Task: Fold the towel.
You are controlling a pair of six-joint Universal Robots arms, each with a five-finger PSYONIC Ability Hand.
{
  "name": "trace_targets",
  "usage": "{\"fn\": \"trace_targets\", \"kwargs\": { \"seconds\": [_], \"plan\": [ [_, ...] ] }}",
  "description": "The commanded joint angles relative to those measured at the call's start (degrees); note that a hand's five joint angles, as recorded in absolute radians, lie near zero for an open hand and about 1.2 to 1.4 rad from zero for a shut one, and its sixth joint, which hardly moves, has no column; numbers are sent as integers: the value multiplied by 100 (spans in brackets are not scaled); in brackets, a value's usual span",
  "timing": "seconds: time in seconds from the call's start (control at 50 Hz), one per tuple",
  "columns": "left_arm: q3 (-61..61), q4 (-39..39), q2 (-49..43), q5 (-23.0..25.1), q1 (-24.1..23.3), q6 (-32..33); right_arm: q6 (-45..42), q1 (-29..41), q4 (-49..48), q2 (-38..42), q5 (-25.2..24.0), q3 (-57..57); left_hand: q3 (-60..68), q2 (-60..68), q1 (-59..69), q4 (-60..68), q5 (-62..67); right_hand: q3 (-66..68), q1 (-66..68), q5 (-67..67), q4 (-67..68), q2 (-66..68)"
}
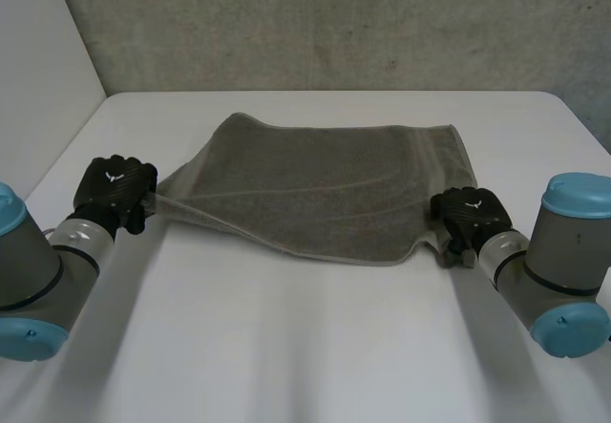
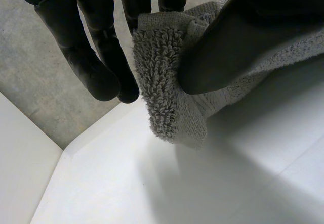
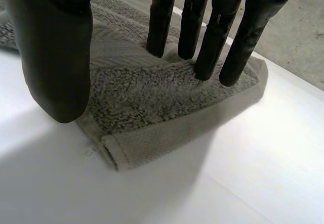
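Observation:
A grey towel (image 1: 325, 189) lies spread across the middle of the white table (image 1: 305, 347). My left hand (image 1: 116, 192) is at the towel's near left corner, which is stretched out sideways and raised a little off the table. In the left wrist view the thumb (image 2: 228, 47) pinches that towel corner (image 2: 162, 82) against the fingers. My right hand (image 1: 468, 215) is over the near right corner. In the right wrist view its straight fingers (image 3: 212, 37) rest their tips on the towel (image 3: 152, 97), and the thumb (image 3: 55, 57) is down at the towel's side edge, beside the corner.
A grey concrete wall (image 1: 334, 22) stands behind the table's far edge, and a white side panel (image 1: 43, 79) rises at the left. Bare table runs in front of the towel between the two arms.

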Motion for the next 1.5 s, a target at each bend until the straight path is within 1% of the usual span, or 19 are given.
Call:
{"fn": "trace_targets", "kwargs": {
  "seconds": [0.02,0.34,0.56,0.82,1.02,1.06,1.08,1.12,1.14,1.18,1.3,1.32,1.34,1.36,1.4,1.42,1.44,1.46,1.5],
  "plan": [
    [4,0,0,2,0,0,6,188,-9,9,33,-121,-1096,-638,-523,-1050,-1714,-85,-81,-31,-78,-33],
    [4,0,0,-6,9,-9,207,390,17,9,51,-314,-1096,-638,-523,-1050,-1714,16,20,70,24,68],
    [-5,0,0,-6,9,-9,401,681,316,-96,60,-296,-1096,-638,-523,-1050,-1714,-657,-653,-603,-649,-605],
    [-5,0,0,2,-9,-9,296,672,228,44,95,-455,-1096,-638,-523,-1050,-1714,-1,3,53,7,51],
    [13,9,0,2,18,-9,-258,593,88,123,675,-595,-1096,-638,-523,-1050,-1714,1194,1198,1247,1201,1246],
    [4,0,0,-6,18,-9,-424,593,88,115,701,-604,-1096,-638,-523,-1050,-1714,2080,2084,2133,2087,2132],
    [4,0,0,-6,18,-9,-425,593,88,115,701,-604,-1096,-638,-523,-1050,-1714,2085,2089,2138,2092,2137],
    [-5,0,0,-6,9,-9,-556,584,88,115,710,-595,-1096,-638,-523,-1050,-1714,3491,3495,3544,3498,3543],
    [-5,0,0,-6,9,-9,-557,584,88,115,710,-595,-1096,-638,-523,-1050,-1714,3498,3502,3551,3505,3550],
    [-22,0,0,-15,0,-9,-635,593,140,88,702,-587,-1096,-638,-523,-1050,-1714,4781,4785,4834,4788,4833],
    [-75,-70,97,-24,-18,-9,-794,593,202,-132,640,-490,-1096,-638,-523,-1050,-1714,4787,4791,4841,4795,4840],
    [-119,-70,166,-15,-26,0,-925,584,254,-262,640,-455,-1193,-736,-621,-1148,-1812,4787,4791,4841,4795,4840],
    [-163,-88,254,-15,-44,9,-1091,575,333,-359,631,-420,-1810,-1353,-1238,-1765,-2429,4787,4791,4841,4795,4840],
    [-163,-88,255,-15,-44,9,-1093,575,334,-360,631,-419,-1817,-1359,-1244,-1771,-2435,4787,4791,4841,4795,4840],
    [-294,-175,447,-7,-79,52,-1425,584,570,-430,631,-428,-3641,-3183,-3068,-3595,-4259,4787,4791,4841,4795,4840],
    [-295,-176,448,-6,-79,53,-1427,584,571,-430,631,-428,-3650,-3192,-3078,-3604,-4269,4787,4791,4841,4795,4840],
    [-347,-245,570,11,-114,61,-1496,575,658,-448,614,-428,-4583,-4125,-4011,-4537,-5201,4787,4791,4841,4795,4840],
    [-348,-246,571,11,-114,62,-1497,575,659,-448,614,-428,-4592,-4134,-4020,-4546,-5211,4787,4791,4841,4795,4840],
    [-409,-447,816,46,-167,97,-1550,567,711,-457,605,-411,-6183,-5726,-5611,-6138,-6802,4787,4791,4841,4795,4840]
  ]
}}
